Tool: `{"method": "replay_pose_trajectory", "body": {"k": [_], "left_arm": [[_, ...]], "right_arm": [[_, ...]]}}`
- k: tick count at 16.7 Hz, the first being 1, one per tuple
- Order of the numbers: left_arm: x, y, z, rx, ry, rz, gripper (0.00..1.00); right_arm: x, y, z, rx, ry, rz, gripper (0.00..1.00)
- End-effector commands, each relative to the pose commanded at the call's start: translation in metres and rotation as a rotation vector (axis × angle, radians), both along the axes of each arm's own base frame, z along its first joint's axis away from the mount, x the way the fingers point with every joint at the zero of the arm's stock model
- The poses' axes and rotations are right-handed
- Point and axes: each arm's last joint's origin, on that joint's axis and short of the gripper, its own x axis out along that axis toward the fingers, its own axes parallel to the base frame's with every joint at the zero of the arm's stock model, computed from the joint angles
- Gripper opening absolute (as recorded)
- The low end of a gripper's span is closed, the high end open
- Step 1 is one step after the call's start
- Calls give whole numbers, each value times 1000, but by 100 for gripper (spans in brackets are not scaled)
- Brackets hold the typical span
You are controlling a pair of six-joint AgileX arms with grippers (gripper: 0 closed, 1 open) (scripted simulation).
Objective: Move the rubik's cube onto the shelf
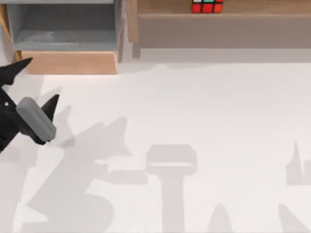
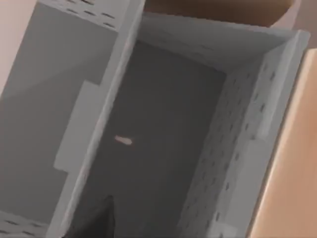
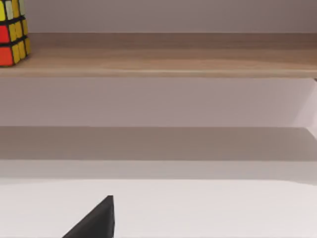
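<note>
Rubik's cube [image 1: 207, 6], red-green-white stickered, sits on the long light-brown wooden shelf [image 1: 252, 7]; left claw [image 1: 38, 85] spread wide, empty, above white worktop [image 1: 194, 111]; right claw state unclear.

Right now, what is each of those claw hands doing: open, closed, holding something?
Left gripper: open, holding nothing, at the table's left by the wooden box.
Right gripper: cannot be told; the rubik's cube sits on the shelf.

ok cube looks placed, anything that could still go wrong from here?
1. The small red, green and white rubik's cube sits close to the front edge of the long light-brown wooden shelf; a knock could tip it off.
2. The left claw, open, hangs beside the shorter wooden box with grey interior; a careless retreat might clip it.
</note>
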Motion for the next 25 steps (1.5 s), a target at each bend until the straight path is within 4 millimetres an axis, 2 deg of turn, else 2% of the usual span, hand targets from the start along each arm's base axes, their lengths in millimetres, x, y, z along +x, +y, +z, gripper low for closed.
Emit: {"method": "replay_pose_trajectory", "body": {"k": [3, 7, 9, 11, 12, 19, 25], "left_arm": [[-21, 57, -6, 104, 13, 129, 100], [-42, 121, -5, 232, -6, 307, 100], [-45, 148, -1, 296, -36, 385, 100], [-47, 166, 3, 341, -58, 438, 100], [-47, 171, 5, 354, -64, 452, 100], [-46, 170, 4, 353, -63, 451, 100], [-22, 170, 5, 354, -64, 452, 100]], "right_arm": [[0, 0, 0, 0, 0, 0, 100], [0, 0, 0, 0, 0, 0, 100], [0, 0, 0, 0, 0, 0, 100], [0, 0, 0, 0, 0, 0, 100], [0, 0, 0, 0, 0, 0, 100], [0, 0, 0, 0, 0, 0, 100], [0, 0, 0, 0, 0, 0, 100]]}}
